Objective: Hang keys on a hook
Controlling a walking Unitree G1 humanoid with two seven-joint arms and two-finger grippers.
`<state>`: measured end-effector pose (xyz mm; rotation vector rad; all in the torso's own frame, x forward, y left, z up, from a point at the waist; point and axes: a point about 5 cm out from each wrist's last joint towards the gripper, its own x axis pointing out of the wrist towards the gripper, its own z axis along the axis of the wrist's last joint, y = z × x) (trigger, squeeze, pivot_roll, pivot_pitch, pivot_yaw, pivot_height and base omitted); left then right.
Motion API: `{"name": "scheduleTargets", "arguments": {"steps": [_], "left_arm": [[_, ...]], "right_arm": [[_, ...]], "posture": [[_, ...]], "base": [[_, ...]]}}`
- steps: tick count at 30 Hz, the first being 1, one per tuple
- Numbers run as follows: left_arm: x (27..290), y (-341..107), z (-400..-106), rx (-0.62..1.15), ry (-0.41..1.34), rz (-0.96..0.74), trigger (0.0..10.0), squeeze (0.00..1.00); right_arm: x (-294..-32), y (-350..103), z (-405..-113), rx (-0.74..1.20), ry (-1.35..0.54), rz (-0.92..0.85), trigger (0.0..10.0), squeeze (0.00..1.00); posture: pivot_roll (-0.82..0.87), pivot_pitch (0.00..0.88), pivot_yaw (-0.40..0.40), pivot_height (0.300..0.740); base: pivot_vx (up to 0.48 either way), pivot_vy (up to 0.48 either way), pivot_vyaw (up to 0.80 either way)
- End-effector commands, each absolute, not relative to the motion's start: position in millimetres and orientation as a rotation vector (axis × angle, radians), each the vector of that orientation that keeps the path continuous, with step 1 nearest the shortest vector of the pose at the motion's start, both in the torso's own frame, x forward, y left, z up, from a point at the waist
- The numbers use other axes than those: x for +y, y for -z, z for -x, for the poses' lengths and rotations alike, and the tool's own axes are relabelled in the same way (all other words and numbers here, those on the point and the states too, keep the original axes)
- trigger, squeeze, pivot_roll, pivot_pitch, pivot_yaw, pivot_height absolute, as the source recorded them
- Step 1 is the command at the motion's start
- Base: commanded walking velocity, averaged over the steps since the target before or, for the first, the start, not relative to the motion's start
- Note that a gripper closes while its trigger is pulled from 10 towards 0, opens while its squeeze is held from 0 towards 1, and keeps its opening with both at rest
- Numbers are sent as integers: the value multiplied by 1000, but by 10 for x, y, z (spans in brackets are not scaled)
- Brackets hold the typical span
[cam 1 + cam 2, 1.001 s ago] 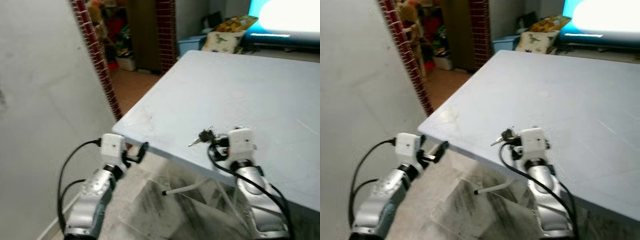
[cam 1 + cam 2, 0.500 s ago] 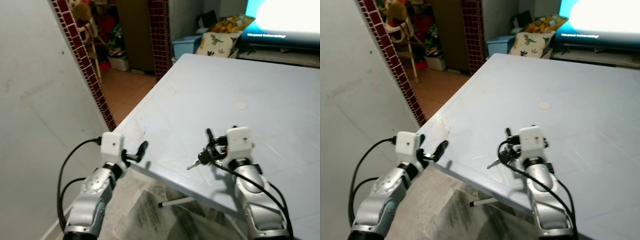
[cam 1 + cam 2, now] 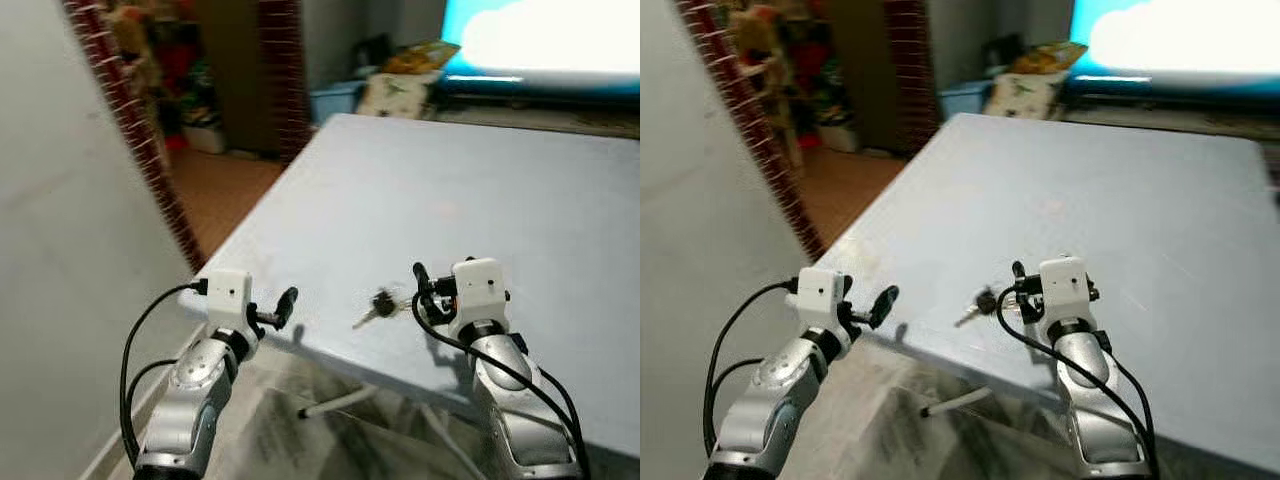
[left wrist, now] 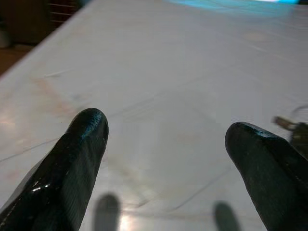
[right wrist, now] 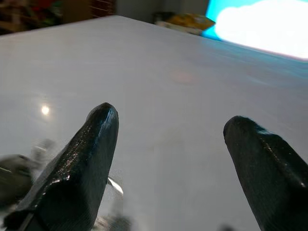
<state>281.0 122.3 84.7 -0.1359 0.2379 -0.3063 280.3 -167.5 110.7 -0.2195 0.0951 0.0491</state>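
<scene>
A bunch of keys (image 3: 378,305) hangs blurred over the pale table (image 3: 480,180) near its front edge. My right gripper (image 3: 424,288) hovers just right of the keys, open, with them hanging from its fingers (image 5: 91,159). In the right wrist view the keys (image 5: 17,168) are a dark blur beside one finger. My left gripper (image 3: 278,305) is open at the table's front left corner, its fingers (image 4: 72,159) held over the tabletop. From the left wrist view the keys (image 4: 294,131) are at the frame's edge.
A plain grey wall (image 3: 70,260) stands close on the left, ending in a red brick column (image 3: 120,110). Beyond it a doorway opens onto a cluttered room. A bright screen (image 3: 550,35), a printed cushion (image 3: 395,85) and a blue bin (image 3: 330,98) lie behind the table.
The keys hung at my right gripper's fingers before; now they still hang from it, to its left over the table. The camera has shifted and the view has tilted.
</scene>
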Motion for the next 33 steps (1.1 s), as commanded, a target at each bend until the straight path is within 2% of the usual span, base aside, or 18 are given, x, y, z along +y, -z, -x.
{"name": "scheduleTargets", "arguments": {"steps": [1, 5, 11, 25, 33], "left_arm": [[1266, -844, -2822, 248, 285, 116, 10000, 0], [1263, -850, -2832, 250, 285, 117, 10000, 0], [1259, -858, -2842, 254, 292, 118, 10000, 0], [1260, -859, -2838, 253, 303, 106, 10000, 0], [1203, -854, -2815, 255, 349, 95, 10000, 0]], "right_arm": [[-1655, -1179, -2826, 73, -54, 217, 10000, 0], [-1644, -1180, -2833, 72, -58, 218, 10000, 0], [-1630, -1188, -2838, 66, -60, 213, 10000, 0], [-1612, -1191, -2837, 60, -58, 213, 10000, 0], [-1645, -1186, -2827, 73, -21, 261, 10000, 0]], "posture": [[-72, 0, 123, 740], [-70, 0, 122, 740], [-68, 0, 125, 740], [-63, 0, 131, 740], [-64, 0, 134, 740]], "base": [[0, 0, -800], [0, 0, -800], [0, 339, -675], [0, 461, 0], [0, 0, 0]]}}
